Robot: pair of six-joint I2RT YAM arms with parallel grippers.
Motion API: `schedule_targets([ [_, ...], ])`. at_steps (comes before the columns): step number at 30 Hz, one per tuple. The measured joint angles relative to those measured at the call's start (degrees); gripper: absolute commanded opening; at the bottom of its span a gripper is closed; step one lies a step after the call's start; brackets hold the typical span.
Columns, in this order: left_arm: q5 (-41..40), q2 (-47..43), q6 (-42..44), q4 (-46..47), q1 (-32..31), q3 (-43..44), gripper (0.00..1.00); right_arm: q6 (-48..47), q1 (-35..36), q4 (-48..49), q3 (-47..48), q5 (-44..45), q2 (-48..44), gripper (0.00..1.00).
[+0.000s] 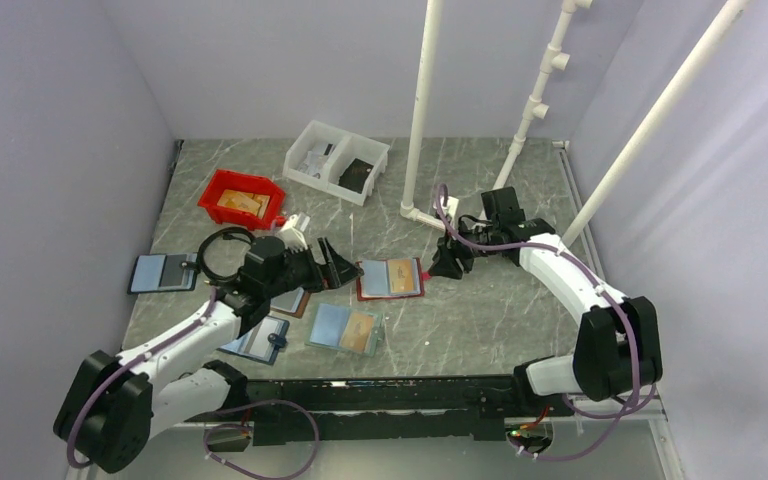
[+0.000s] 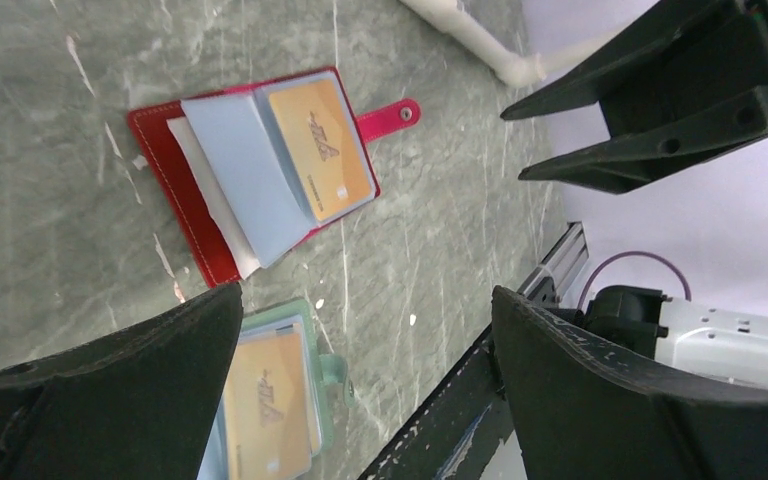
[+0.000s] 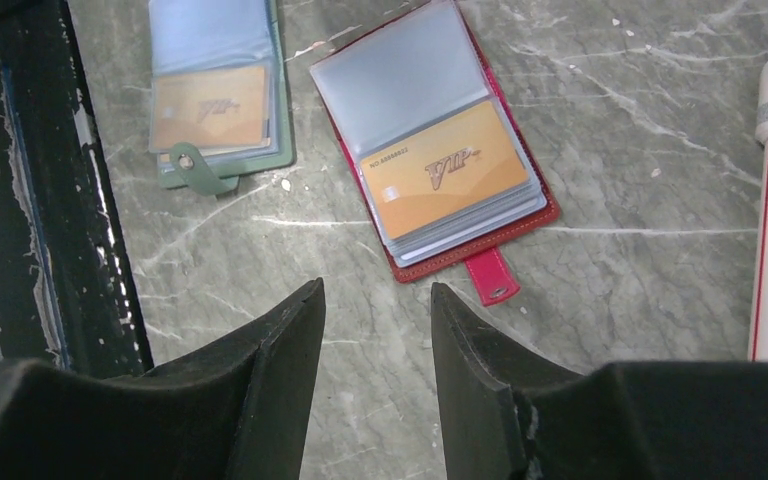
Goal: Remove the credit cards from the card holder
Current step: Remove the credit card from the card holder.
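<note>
The card holder (image 1: pixel 390 279) lies open and flat on the marble table, red-edged, its pink-red tab (image 3: pixel 488 277) pointing towards my right gripper. A tan-orange credit card (image 3: pixel 445 170) and a pale blue-grey one (image 2: pixel 240 170) sit in its clear sleeves. My left gripper (image 1: pixel 330 262) hovers just left of the holder, jaws wide open with nothing in them (image 2: pixel 365 295). My right gripper (image 1: pixel 450 262) stands just right of the holder, its fingers partly apart with only bare table between them (image 3: pixel 375 295). Neither gripper touches the holder (image 2: pixel 160 150).
A light teal holder (image 3: pixel 220 100) with an orange card lies near the front, beside the black rail (image 1: pixel 400 395). More holders (image 1: pixel 163 272) lie at the left. A red bin (image 1: pixel 243 198) and white tray (image 1: pixel 336 162) stand behind. White pipes (image 1: pixel 422 110) rise beside my right arm.
</note>
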Motion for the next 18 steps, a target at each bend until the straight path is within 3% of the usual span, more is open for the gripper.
schedule_targets([
  [18, -8.3, 14.9, 2.5, 3.4, -11.5, 6.2, 0.97, 7.5, 4.5, 4.5, 0.0, 3.8, 4.3, 0.43],
])
